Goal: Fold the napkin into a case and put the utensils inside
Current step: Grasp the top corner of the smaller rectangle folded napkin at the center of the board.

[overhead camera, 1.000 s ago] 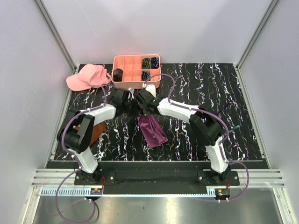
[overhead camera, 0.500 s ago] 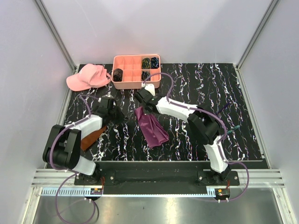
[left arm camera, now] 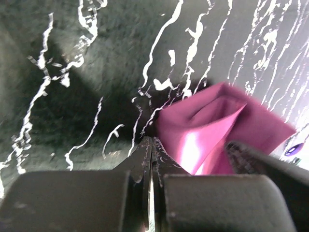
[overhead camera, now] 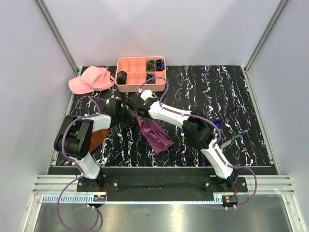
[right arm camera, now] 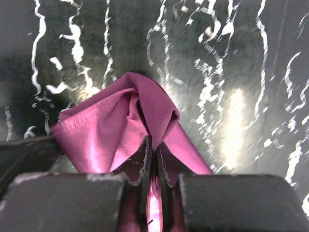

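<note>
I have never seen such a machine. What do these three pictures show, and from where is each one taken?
Two robot arms stand at a dark marbled table. One picture looks down from above; the other two come from a camera on each wrist. On the table lie a magenta napkin, a pink cap, a brown cloth and a salmon compartment tray. The right gripper pinches a raised fold of the napkin; the left gripper is shut, empty, beside it.

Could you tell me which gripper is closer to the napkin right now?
Right. The right gripper pinches the napkin's raised fold; the left gripper is shut, empty, just beside it.
</note>
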{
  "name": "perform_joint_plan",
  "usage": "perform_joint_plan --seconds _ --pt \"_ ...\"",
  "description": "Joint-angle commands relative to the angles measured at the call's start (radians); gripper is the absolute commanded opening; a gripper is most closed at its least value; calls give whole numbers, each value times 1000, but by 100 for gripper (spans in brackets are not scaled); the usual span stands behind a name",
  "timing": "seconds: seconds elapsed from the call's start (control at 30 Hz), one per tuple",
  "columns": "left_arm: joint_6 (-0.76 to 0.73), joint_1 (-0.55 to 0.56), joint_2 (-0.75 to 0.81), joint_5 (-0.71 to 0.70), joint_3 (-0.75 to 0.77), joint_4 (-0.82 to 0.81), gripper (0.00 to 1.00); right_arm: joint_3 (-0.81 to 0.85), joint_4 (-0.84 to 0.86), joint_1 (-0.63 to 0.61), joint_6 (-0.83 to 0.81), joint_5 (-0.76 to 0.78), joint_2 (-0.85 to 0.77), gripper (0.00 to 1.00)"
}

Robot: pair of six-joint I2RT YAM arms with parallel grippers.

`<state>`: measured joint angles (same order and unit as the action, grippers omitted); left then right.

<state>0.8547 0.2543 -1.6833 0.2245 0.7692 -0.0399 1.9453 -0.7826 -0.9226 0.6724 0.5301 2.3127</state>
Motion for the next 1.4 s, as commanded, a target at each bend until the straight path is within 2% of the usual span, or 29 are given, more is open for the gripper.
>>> perform_joint_plan --seconds 0.0,0.1,0.3,0.43,0.53,0.57,0.63,0.73,0.77,0.8,0.9,1.03,1.13,1.23,1.37 --pt "0 -1 -33 22 24 -38 0 93 -83 -18 131 21 10 17" --pt "-2 -6 -32 32 19 -44 0 89 -81 -18 159 -34 2 21" --pt "20 -4 -78 84 33 -72 0 2 -21 -18 243 -197 -50 23" --pt "4 -4 -69 64 38 -43 0 -110 90 -15 253 -246 -105 34" --pt "-14 -6 -55 52 50 -14 0 -184 173 -2 175 -228 -157 37" --pt "-22 -6 -50 50 53 -5 0 -227 237 -2 144 -226 -174 41" --pt "-42 -6 -42 52 64 21 0 -264 285 25 72 -235 -211 44" --pt "-59 -7 -29 71 70 34 0 -365 417 70 -26 -330 -265 48" --pt "-63 -7 -21 75 71 37 0 -429 515 103 -51 -372 -280 49" --pt "-81 -7 -16 79 76 37 0 -454 558 116 -91 -469 -300 49" --pt "-106 -7 13 65 76 81 2 -506 678 151 -135 -600 -306 49" --pt "-121 -7 56 33 61 103 9 -453 701 156 -181 -722 -248 49" --pt "-131 -7 70 30 64 121 10 -398 688 153 -182 -759 -199 47" --pt "-144 -7 59 15 85 147 11 -361 631 148 -160 -728 -174 45" --pt "-144 -7 27 1 102 155 10 -252 477 114 -142 -541 -136 40"
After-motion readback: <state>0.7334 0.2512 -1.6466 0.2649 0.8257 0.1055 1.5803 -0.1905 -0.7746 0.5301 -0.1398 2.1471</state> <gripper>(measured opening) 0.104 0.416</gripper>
